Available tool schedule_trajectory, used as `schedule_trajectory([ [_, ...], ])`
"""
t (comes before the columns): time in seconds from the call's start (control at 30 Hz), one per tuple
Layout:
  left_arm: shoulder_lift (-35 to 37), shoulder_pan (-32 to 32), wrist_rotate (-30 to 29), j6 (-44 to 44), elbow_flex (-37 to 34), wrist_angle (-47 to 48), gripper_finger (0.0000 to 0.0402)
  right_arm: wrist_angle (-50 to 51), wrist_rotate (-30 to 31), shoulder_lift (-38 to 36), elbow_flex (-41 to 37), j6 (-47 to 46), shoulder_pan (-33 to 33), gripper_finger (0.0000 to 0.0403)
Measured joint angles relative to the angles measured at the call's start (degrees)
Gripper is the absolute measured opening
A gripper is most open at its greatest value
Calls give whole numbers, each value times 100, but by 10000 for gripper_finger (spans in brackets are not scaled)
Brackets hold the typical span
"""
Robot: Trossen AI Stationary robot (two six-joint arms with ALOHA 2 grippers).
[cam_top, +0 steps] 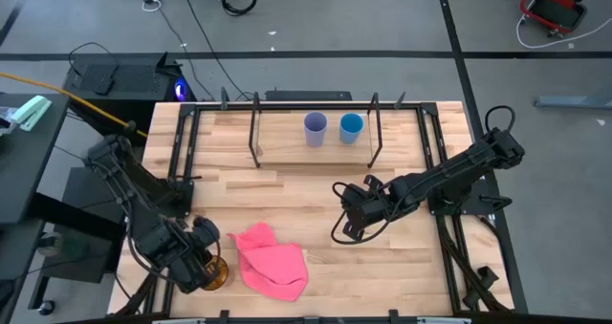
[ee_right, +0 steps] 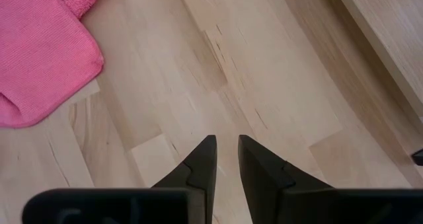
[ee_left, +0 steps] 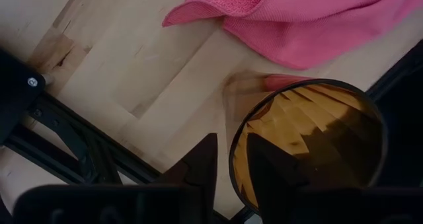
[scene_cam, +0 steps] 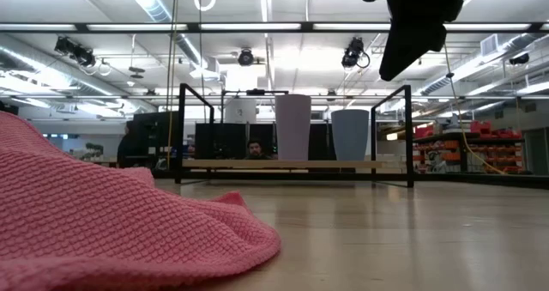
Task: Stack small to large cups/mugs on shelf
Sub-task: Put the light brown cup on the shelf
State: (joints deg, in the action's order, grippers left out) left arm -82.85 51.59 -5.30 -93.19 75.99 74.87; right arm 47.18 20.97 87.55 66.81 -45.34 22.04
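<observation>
Amber plastic is catching the light at the near left corner of the table (cam_top: pixel 287 185), where the left gripper (ee_left: pixel 228 174) is poised above the rim of the amber cup (ee_left: pixel 307 145), jaws part open and not yet closed on that thin edge. The cup is standing right by the table's edge frame, with the pink cloth (cam_top: pixel 271 261) lying just beside it. That looks like the main worry: a rim pinch on a slick translucent wall could slip or tilt as the cup is being lifted, and a swing sideways could be dragging the cloth along.

On the shelf (cam_top: pixel 287 150) at the far side, the lavender cup (cam_top: pixel 316 129) and the blue cup (cam_top: pixel 351 127) are standing side by side, apart, not nested. The right gripper (ee_right: pixel 226 161) is hovering over bare wood mid-table, fingers nearly together and holding nothing. Carried carelessly, the amber cup could be clipping the shelf's thin black uprights or knocking those two over.
</observation>
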Motion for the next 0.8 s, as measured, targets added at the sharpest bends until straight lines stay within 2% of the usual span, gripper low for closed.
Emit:
schedule_trajectory([
  [0.43,-273,-5,-5,234,-67,12,95,-23,0,2,0,1,0,71],
  [0.8,-273,-42,63,238,-301,-37,76,-48,0,2,2,4,-2,71],
])
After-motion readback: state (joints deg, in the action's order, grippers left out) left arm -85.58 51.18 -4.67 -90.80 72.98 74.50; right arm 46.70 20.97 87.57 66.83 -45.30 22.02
